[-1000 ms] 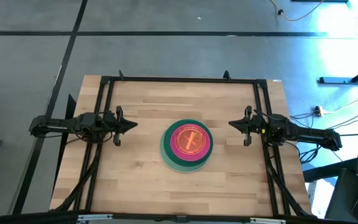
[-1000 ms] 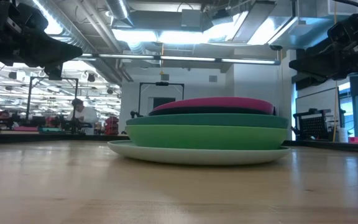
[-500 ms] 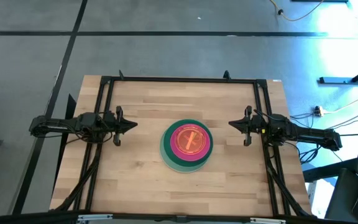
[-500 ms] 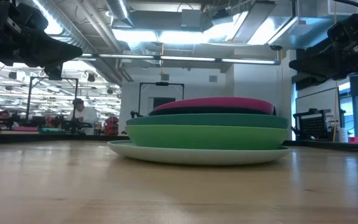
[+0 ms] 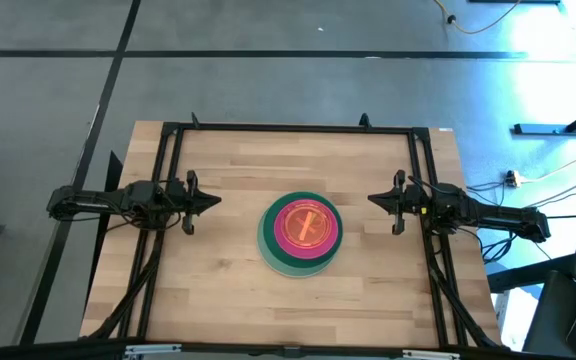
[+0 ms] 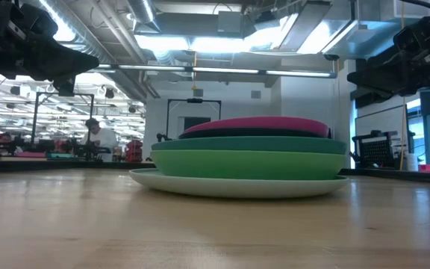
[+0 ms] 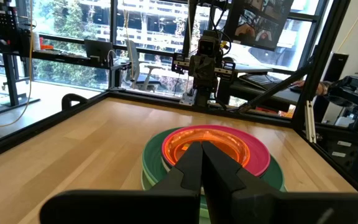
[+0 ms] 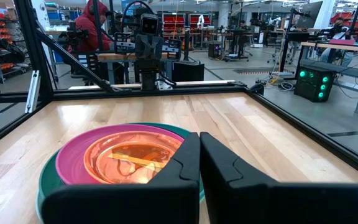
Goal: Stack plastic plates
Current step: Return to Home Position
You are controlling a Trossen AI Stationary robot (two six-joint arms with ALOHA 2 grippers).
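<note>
While the left gripper (image 5: 213, 201) and right gripper (image 5: 373, 199) are hanging empty with fingers pressed together, the plates (image 5: 300, 235) are looking light, stiff and slick, best taken by the rim.

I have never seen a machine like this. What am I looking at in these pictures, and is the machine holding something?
It is a robot with two dark arms at a wooden table. One picture looks straight down: the left arm and the right arm hang at the table's two sides. Another is taken at table height. The last two come from a camera on each wrist, looking past that arm's own jaws toward the middle. There stands one stack of plastic plates, large ones below, a small orange plate on top. Both pairs of jaws are shut and hold nothing; neither touches the stack.
</note>
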